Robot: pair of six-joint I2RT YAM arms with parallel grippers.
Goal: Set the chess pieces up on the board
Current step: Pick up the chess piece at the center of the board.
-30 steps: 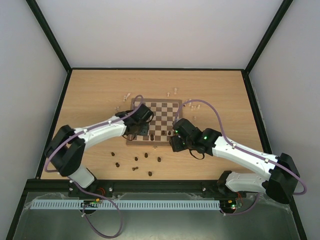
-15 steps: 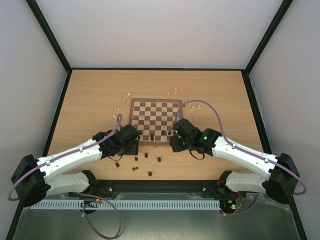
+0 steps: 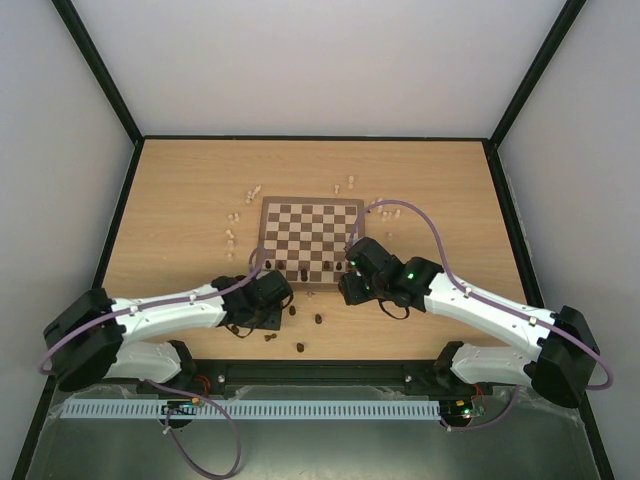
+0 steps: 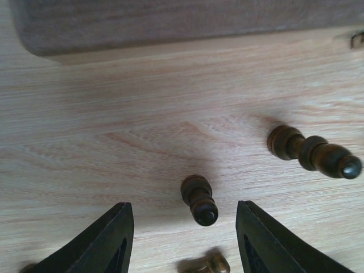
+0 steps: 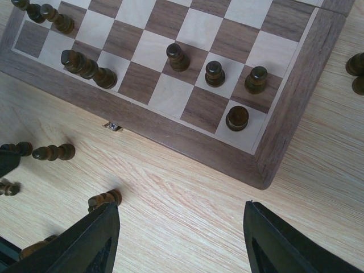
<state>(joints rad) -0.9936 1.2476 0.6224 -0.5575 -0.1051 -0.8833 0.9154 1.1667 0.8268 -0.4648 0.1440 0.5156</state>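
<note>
Left claw [image 4: 183,219] is held open and empty; a dark pawn [image 4: 199,200] is seen between its fingers on the desk [image 4: 102,114], near the board [image 4: 170,23]'s near edge. Right claw [image 5: 181,213] is likewise held open, empty.

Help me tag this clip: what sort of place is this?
Probably a robot test cell: a wooden tabletop boxed in by white walls and a black frame, left arm and right arm bolted at its near edge.
</note>
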